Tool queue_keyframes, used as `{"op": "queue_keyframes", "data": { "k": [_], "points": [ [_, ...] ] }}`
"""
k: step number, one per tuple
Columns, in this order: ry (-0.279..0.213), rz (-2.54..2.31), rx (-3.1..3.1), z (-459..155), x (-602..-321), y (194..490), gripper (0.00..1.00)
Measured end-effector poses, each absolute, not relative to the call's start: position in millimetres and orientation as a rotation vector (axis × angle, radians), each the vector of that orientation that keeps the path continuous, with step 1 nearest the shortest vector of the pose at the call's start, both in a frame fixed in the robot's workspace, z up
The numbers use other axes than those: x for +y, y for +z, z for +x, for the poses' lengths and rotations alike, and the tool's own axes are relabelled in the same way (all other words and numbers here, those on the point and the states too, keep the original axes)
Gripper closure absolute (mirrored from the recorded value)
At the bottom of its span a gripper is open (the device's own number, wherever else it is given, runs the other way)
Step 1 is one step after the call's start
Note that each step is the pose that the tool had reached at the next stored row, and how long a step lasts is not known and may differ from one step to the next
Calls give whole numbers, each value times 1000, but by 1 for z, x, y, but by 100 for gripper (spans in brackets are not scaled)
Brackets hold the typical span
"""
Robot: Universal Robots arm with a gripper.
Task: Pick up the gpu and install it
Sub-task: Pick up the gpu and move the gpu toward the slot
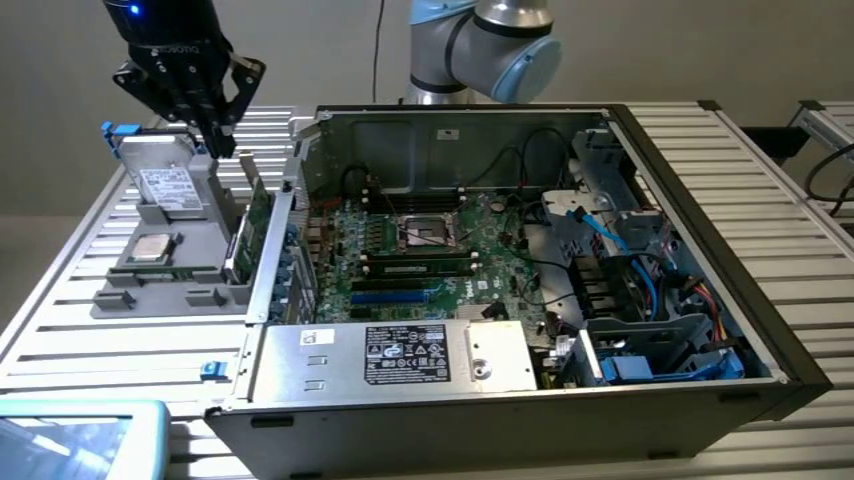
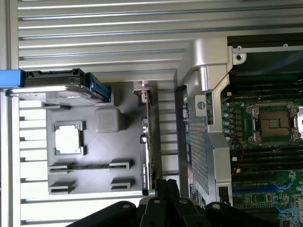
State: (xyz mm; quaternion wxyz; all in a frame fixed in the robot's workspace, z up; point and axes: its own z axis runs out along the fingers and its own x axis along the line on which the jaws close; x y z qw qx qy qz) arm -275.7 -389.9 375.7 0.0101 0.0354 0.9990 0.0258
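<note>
Your claw (image 1: pixel 220 149) hangs at the exterior frame's upper left, just over the far end of the gpu (image 1: pixel 248 225), which stands on edge in the grey holder (image 1: pixel 147 290), long axis running down-frame; the claw is almost closed.

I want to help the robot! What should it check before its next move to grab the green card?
1. The gpu stands upright on its edge in the gray tray: ok.
2. The gripper is above the tray and holds nothing: ok.
3. The gripper is lined up right over the gpu: cannot tell.
4. The hard drive and processor chip sit apart from the gpu: ok.
5. The computer case is open and the motherboard shows: ok.
6. The blue slots look empty: ok.
</note>
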Motion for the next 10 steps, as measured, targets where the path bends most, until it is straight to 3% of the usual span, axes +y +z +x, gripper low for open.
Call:
{"op": "queue_keyframes", "data": {
  "k": [1,3,6,7,10],
  "points": [
    [81,111,3118,-276,-390,376,81],
    [81,111,3118,-276,-390,376,69],
    [81,111,3118,-277,-390,375,63],
    [80,111,3118,-279,-390,374,56],
    [83,110,3118,-288,-390,369,56]
  ]
}}
